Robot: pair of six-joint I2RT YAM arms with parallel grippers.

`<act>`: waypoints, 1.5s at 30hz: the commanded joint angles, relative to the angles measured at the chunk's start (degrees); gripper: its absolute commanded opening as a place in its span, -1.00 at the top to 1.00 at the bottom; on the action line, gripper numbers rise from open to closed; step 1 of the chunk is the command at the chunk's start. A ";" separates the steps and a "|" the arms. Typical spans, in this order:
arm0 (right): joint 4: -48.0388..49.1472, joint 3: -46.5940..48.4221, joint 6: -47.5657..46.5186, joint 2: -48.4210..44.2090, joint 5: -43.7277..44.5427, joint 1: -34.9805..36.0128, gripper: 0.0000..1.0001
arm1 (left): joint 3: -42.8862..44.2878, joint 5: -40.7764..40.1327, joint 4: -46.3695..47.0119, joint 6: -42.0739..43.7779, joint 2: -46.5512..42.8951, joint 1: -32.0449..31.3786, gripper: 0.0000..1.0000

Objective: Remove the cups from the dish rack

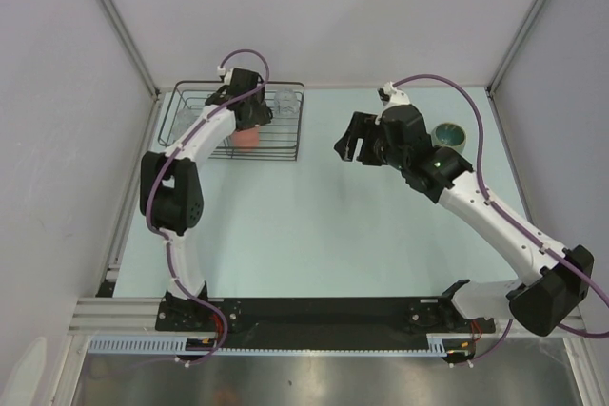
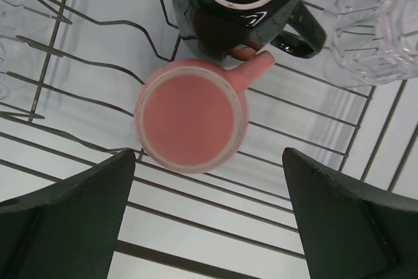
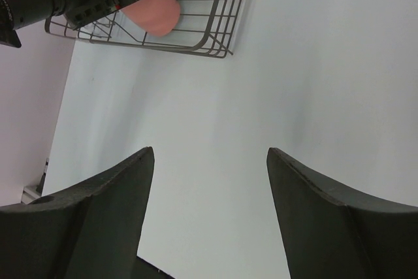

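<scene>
Left hand (image 2: pixel 208 156) over pink cup (image 2: pixel 191 114), black mug (image 2: pixel 243 6) partly off-frame

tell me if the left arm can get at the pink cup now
Probably yes. The left gripper hangs open right over the pink cup, nothing between them. The black mug sits close by its handle, off the line between the fingers.

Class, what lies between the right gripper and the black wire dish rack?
Only bare pale tabletop separates right gripper from black wire dish rack, shown in top view.
</scene>
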 commanded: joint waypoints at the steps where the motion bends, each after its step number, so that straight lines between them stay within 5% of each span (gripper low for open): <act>1: 1.85 -0.24 -1.01 0.84 -0.93 -0.39 -0.51 | 3.39 -0.34 0.00 0.22 1.95 2.29 -1.00; 12: 3.08 -0.33 -0.92 3.65 -2.69 -2.23 -0.50 | 5.41 2.56 0.27 0.58 6.43 3.18 -0.99; 18: 3.43 -0.59 -0.92 4.35 -3.30 -3.11 -0.50 | 3.48 4.58 1.06 -0.04 6.43 3.18 -0.81; 24: 4.40 -1.47 -0.75 4.44 -3.74 -3.38 -0.49 | 2.42 5.28 1.59 0.49 5.65 3.18 -0.10; 28: 4.93 -2.08 -0.57 4.36 -3.83 -3.47 -0.49 | 0.84 5.37 2.64 0.31 3.80 3.18 0.99; 45: 10.02 -4.11 1.01 3.39 -5.31 -3.64 -0.48 | 1.45 2.73 1.50 0.31 -12.54 1.42 0.99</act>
